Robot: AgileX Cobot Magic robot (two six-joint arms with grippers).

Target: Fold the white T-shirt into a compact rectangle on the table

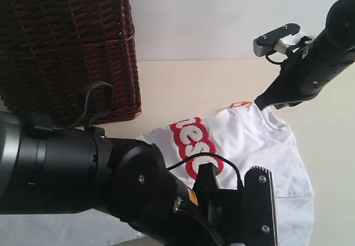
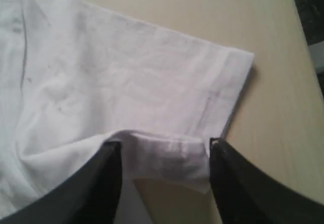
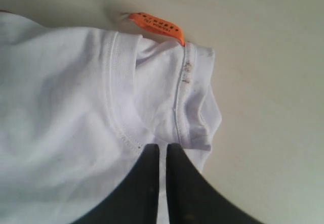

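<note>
The white T-shirt (image 1: 249, 140) lies partly folded on the table (image 1: 194, 85), its red-outlined lettering (image 1: 194, 143) facing up. My right gripper (image 1: 260, 103) comes down at the collar beside the orange tag (image 1: 241, 104). In the right wrist view the right gripper (image 3: 163, 148) shows only a thin slit between its jaws, pinching bunched cloth just below the collar seam, near the tag (image 3: 154, 26). In the left wrist view my left gripper (image 2: 164, 144) stands open, with a folded sleeve hem (image 2: 167, 158) of the T-shirt (image 2: 126, 82) lying between its fingers.
A dark brown wicker basket (image 1: 66, 51) stands at the back left of the table. My left arm (image 1: 111, 179) fills the lower left of the exterior view and hides the shirt's near part. The table edge (image 2: 304, 11) runs close beyond the sleeve.
</note>
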